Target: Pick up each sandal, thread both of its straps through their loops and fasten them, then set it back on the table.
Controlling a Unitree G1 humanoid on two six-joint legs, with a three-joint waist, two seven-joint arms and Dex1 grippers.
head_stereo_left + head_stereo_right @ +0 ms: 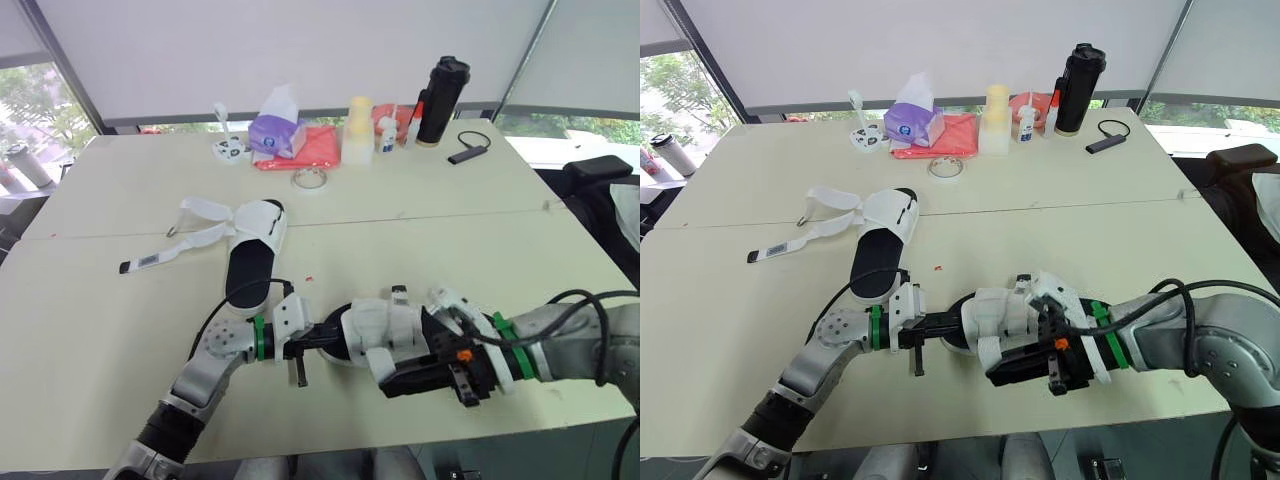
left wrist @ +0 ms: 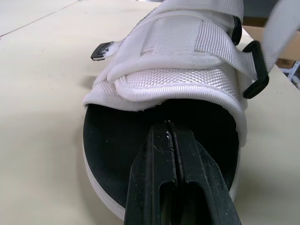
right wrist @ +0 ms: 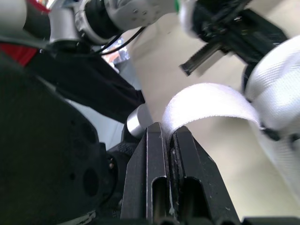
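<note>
A white sandal with a black insole (image 1: 372, 330) lies near the table's front edge, between my two grippers. My left gripper (image 2: 169, 123) is shut, its fingers lying on the black insole (image 2: 112, 140) just under the white upper (image 2: 173, 70). My right gripper (image 3: 168, 130) is shut on a white strap (image 3: 211, 101) of this sandal, at the sandal's near right side. A second sandal (image 1: 252, 252) lies farther back to the left, its straps (image 1: 190, 225) spread loose on the table.
At the back stand a purple tissue box (image 1: 275, 132), a red cloth (image 1: 322, 148), a tape roll (image 1: 310, 179), a cream cup stack (image 1: 358, 130), small bottles (image 1: 388, 135), a black flask (image 1: 442, 100) and a black device with a cable (image 1: 466, 153). The table's front edge (image 1: 420, 445) is close.
</note>
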